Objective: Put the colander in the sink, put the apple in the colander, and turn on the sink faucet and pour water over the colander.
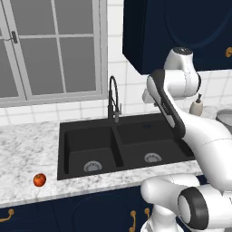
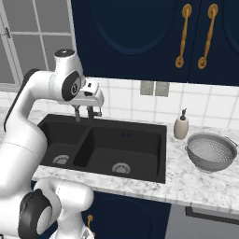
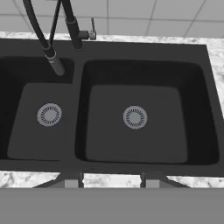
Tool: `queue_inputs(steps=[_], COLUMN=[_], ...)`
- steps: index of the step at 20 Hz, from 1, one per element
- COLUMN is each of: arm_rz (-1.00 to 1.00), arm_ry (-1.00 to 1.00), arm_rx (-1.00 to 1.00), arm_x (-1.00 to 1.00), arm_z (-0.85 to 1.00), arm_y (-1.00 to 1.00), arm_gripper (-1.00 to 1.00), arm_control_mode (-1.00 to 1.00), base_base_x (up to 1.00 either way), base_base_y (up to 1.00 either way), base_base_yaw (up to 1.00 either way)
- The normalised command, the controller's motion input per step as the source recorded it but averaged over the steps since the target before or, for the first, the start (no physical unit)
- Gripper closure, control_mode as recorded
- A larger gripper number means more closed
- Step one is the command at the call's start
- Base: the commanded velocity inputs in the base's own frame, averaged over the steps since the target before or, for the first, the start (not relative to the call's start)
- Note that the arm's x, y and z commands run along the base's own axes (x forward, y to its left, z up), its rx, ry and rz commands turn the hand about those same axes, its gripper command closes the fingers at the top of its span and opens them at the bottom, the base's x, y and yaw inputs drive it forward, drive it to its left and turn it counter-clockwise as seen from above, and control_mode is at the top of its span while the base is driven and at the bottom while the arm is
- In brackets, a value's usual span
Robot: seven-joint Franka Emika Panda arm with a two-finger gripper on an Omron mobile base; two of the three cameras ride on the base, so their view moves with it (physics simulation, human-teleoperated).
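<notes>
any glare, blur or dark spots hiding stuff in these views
Left base view: flat even light, the apple crisp. Right base view: colander holes readable, no glare. Hand view: sink basins very dark, only the drains stand out.

Beige soap dispenser (image 2: 180, 126) on marble counter (image 2: 205, 184), navy cabinets (image 2: 140, 32) with brass handles, window (image 1: 50, 45), white tiles

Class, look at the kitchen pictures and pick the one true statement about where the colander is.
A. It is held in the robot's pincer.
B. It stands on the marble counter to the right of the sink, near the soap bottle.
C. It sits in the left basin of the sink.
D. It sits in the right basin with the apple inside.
B: the colander stands on the counter right of the sink, by the soap bottle; both basins hold only drains.
</notes>
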Motion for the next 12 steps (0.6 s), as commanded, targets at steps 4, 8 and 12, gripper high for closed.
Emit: queue_inputs(steps=[4, 8, 12], arm_rz=[0.00, 0.00, 0.02], arm_ry=[0.00, -0.03, -0.15], arm_rx=[0.00, -0.01, 0.02], arm_x=[-0.09, -0.18, -0.47], arm_z=[-0.02, -0.13, -0.07], arm_y=[0.00, -0.08, -0.18], arm_gripper=[-1.00, -1.00, -1.00], arm_control_mode=[-1.00, -1.00, -1.00], base_base_x=[0.00, 0.00, 0.00], base_base_y=[0.00, 0.00, 0.00], base_base_yaw=[0.00, 0.00, 0.00])
